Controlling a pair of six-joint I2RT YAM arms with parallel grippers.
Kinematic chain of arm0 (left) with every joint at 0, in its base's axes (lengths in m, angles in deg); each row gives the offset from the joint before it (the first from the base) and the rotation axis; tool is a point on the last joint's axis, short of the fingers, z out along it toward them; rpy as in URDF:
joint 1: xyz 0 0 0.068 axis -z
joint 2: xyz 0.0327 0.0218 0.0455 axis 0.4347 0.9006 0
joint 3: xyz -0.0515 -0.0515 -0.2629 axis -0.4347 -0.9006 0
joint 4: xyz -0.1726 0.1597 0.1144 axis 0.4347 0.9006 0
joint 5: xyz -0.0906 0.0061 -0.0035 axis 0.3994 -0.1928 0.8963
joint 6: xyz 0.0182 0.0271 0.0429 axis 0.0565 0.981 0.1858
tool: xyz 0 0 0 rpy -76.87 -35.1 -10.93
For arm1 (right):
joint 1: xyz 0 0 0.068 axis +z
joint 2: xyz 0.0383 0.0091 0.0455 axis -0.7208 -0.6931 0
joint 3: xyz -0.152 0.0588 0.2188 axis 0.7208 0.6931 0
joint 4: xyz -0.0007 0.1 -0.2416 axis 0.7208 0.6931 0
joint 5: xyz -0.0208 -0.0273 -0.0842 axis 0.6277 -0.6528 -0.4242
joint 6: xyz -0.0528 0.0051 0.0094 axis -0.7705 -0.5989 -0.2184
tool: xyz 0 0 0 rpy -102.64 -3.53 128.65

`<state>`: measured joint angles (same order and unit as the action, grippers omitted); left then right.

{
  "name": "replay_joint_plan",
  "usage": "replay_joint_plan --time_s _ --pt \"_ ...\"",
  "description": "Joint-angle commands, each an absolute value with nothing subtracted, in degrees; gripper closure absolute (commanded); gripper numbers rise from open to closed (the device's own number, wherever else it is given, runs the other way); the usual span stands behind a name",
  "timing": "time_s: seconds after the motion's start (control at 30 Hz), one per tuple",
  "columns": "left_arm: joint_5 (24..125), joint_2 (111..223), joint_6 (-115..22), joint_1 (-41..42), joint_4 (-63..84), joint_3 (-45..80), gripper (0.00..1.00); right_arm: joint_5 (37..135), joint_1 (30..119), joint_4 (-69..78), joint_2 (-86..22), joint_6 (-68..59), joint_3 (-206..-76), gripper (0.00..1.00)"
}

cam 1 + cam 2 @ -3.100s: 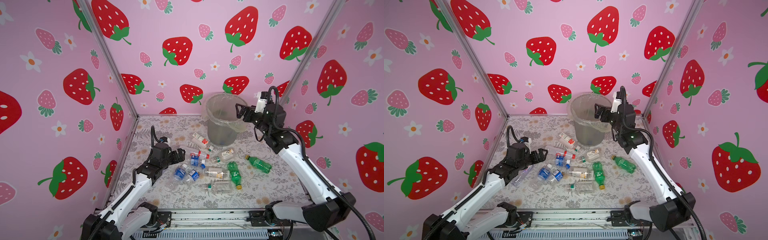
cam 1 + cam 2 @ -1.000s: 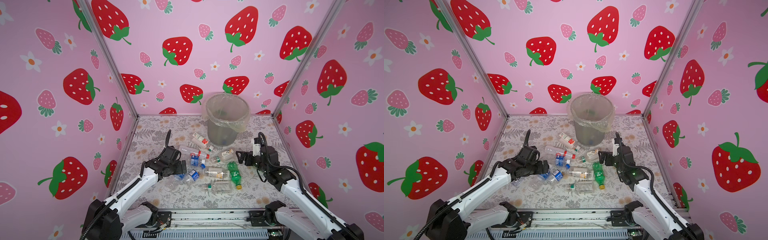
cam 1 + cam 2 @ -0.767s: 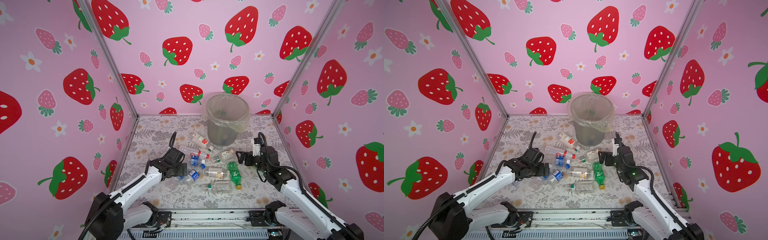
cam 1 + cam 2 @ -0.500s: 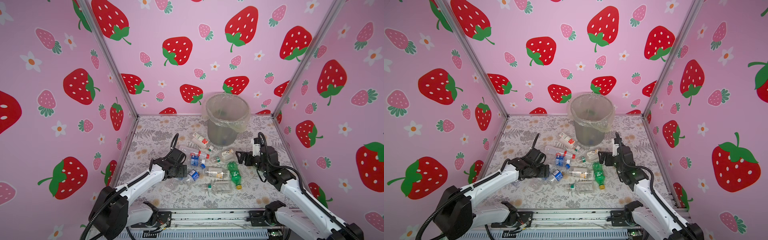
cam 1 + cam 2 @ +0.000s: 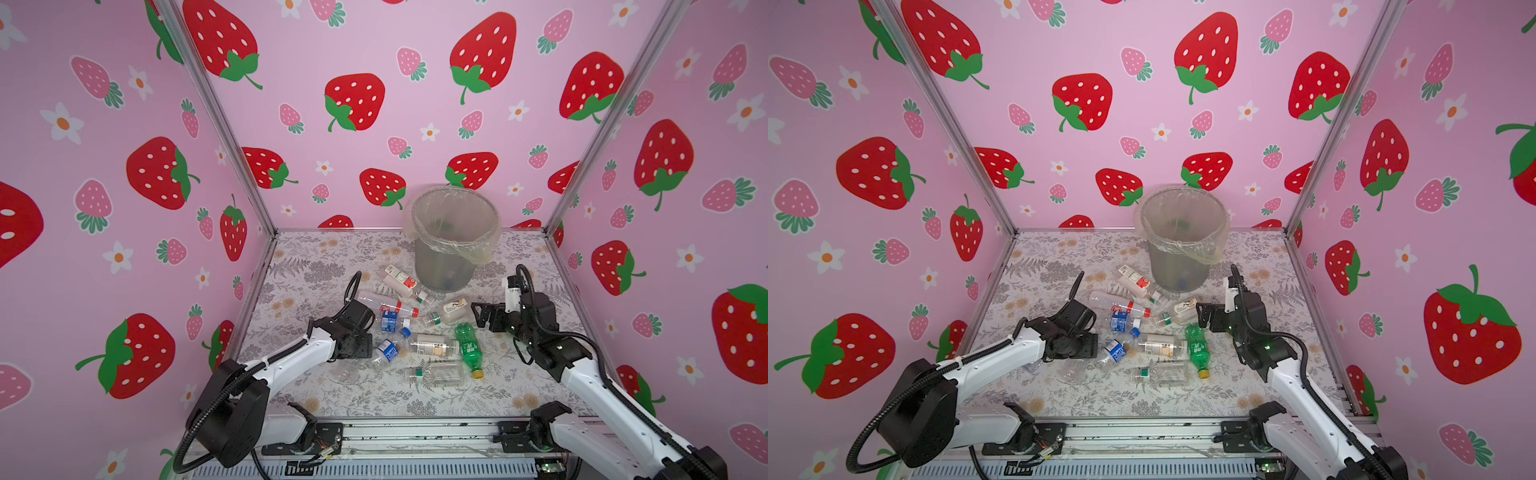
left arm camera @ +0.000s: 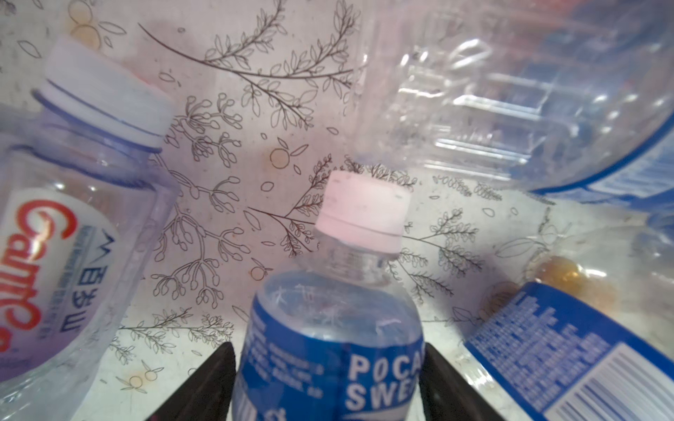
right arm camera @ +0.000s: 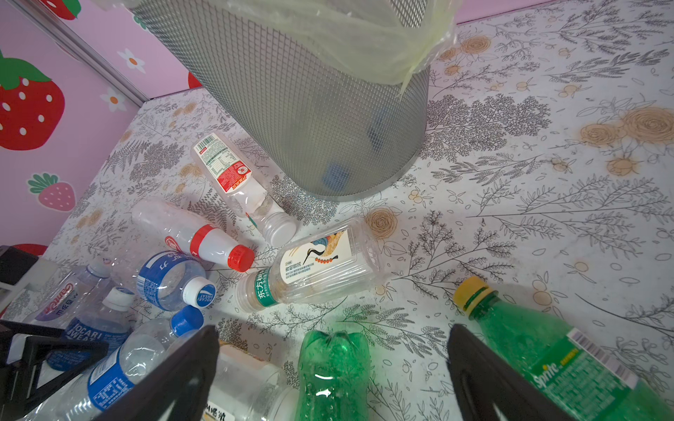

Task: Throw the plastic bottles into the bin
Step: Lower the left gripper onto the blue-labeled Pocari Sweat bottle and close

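While the left arm reaches low into the near-left side of the cluster, the left gripper straddles a blue-labelled bottle that has a white cap. One black finger stands at each side of the label, right against it, and whether the fingers press on it cannot be told. The right gripper has its jaws spread wide and holds nothing. It hangs at the right side of the cluster, over the base end of a green bottle, and a second green bottle with a yellow cap lies just beside it. The plastic bottles lie on their sides in a loose cluster at the middle of the floral surface, between the two arms and in front of the bin. The bin stands upright toward the far edge, right of centre, with its clear liner folded over the rim. A red-and-white-labelled bottle lies close to its base
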<state>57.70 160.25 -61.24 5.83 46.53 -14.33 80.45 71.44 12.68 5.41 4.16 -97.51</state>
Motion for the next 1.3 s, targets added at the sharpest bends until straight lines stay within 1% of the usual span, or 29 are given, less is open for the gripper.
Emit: replay_joint_plan --time_s 0.0,0.07,0.13,0.23,0.37,0.7,0.93,1.1,1.27 --pt "55.1 160.2 -61.1 6.5 46.5 -14.9 0.22 80.6 71.1 12.3 6.3 4.0 -97.0 0.01" --pt "55.5 160.2 -61.0 6.6 46.1 -15.2 0.26 80.5 71.1 12.3 6.3 4.0 -97.0 0.01" --pt "55.5 160.4 -61.0 6.7 46.1 -15.2 0.27 80.5 71.1 12.1 6.2 4.1 -97.1 0.01" --pt "56.0 160.4 -60.8 6.7 46.2 -14.9 0.33 80.5 71.2 12.2 6.2 4.1 -97.1 0.01" --pt "56.2 159.9 -60.2 6.9 47.6 -13.8 0.35 80.1 71.1 12.4 6.1 3.6 -97.6 0.01" --pt "54.6 151.7 -60.7 7.0 49.9 -13.6 0.35 80.2 71.1 12.2 5.8 3.9 -98.6 0.01" --pt "55.6 147.4 -61.5 6.9 50.6 -12.5 0.35 80.0 71.1 12.3 6.2 4.1 -98.9 0.01" --pt "57.0 144.5 -61.3 6.9 49.0 -12.3 0.35 79.6 71.1 12.5 6.8 4.3 -98.2 0.01" --pt "57.1 139.0 -61.3 6.9 44.4 -14.0 0.35 79.0 71.1 13.0 7.0 4.0 -98.4 0.01"
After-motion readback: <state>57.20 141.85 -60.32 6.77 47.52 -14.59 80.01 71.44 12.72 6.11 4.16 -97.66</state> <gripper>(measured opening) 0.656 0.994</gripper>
